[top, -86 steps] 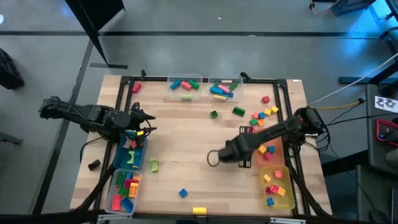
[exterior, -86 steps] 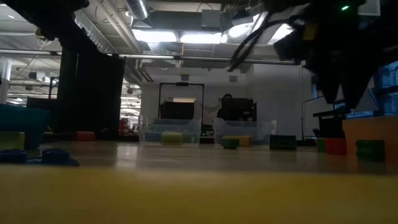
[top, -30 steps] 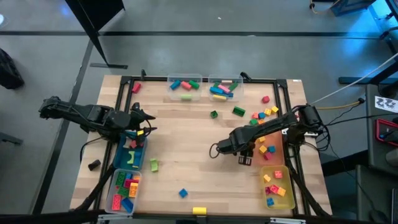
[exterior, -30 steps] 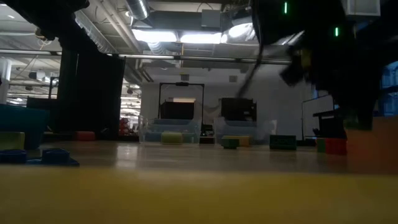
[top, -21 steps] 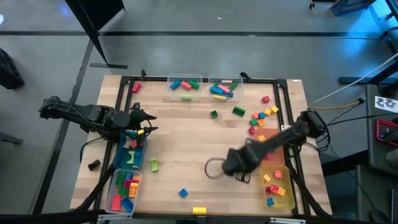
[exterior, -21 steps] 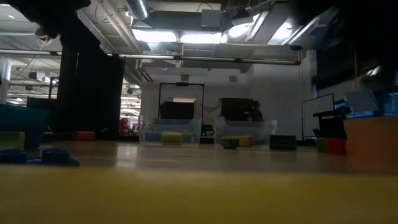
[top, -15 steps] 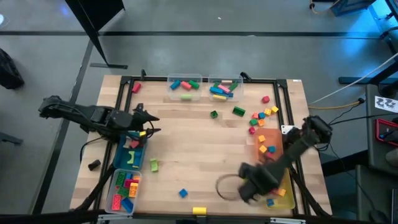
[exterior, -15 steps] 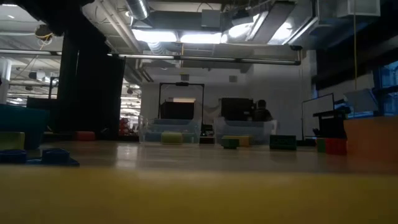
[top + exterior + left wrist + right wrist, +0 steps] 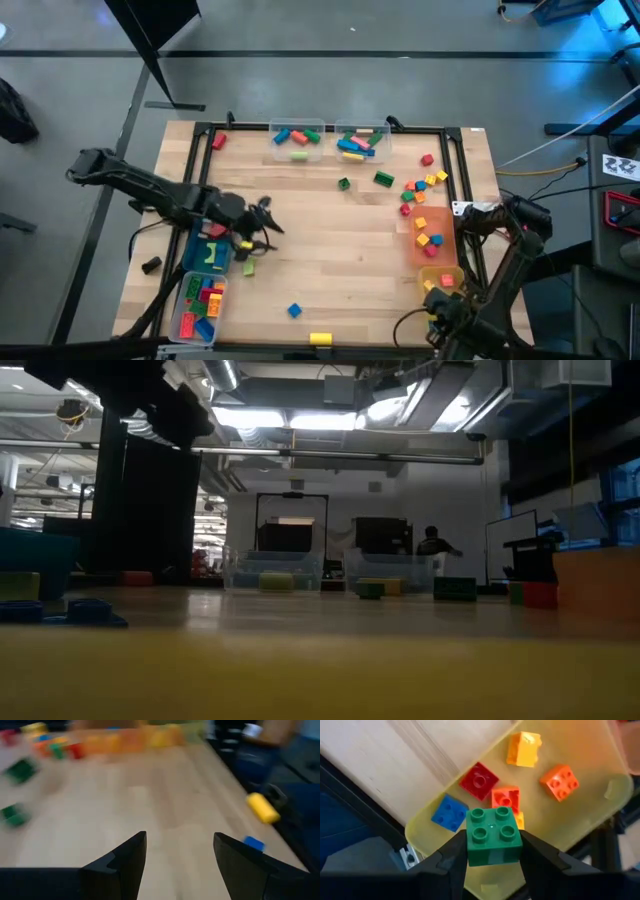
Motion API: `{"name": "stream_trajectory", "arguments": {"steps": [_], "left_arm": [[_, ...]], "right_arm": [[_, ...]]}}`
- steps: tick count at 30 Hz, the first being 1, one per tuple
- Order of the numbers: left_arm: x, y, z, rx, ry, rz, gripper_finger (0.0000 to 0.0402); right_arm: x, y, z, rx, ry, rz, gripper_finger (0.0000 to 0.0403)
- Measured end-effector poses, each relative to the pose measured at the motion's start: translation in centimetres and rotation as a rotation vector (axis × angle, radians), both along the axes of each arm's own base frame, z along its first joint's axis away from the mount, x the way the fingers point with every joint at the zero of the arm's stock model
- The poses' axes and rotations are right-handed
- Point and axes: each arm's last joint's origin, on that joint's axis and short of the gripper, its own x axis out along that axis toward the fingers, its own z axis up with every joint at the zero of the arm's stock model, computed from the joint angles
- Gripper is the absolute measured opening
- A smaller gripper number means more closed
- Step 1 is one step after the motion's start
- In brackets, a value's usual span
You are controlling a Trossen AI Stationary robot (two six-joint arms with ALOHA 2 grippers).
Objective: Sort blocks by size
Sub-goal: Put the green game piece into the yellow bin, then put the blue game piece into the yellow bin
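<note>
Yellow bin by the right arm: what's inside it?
The yellow bin holds blue, red, yellow and two orange blocks. The right claw's green block covers whatever lies beneath it.

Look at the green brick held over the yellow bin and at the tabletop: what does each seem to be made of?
Green brick: likely moulded plastic, smooth and slightly glossy, with crisp round studs.
Yellow bin: probably translucent plastic; light glows through its wall.
Tabletop: looks like wood, pale with visible plank lines and grain.
</note>
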Motion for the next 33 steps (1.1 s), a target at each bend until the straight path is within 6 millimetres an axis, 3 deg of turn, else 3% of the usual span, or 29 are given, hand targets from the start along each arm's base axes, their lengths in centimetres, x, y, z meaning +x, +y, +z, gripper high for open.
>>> {"name": "stream_trajectory", "arguments": {"steps": [5, 15, 26, 33], "left_arm": [[2.0, -2.7, -1.9, 0.017, -0.022, -0.179, 0.0216], [4.0, -6.3, -5.9, 0.054, -0.011, -0.301, 0.0216], [4.9, -9.1, -8.6, 0.196, -0.123, -0.491, 0.0216], [5.9, -10.8, -9.8, 0.19, -0.087, -0.556, 0.0216]], "right_arm": [[-0.3, 0.2, -1.1, -0.003, -0.037, 0.019, 0.0158], [-0.7, -0.4, -2.3, -0.025, 0.022, 0.005, 0.0161], [-0.8, -0.4, -2.5, -0.028, 0.039, -0.117, 0.0256], [-0.5, -0.2, -2.6, -0.016, -0.015, -0.113, 0.0273]]}}
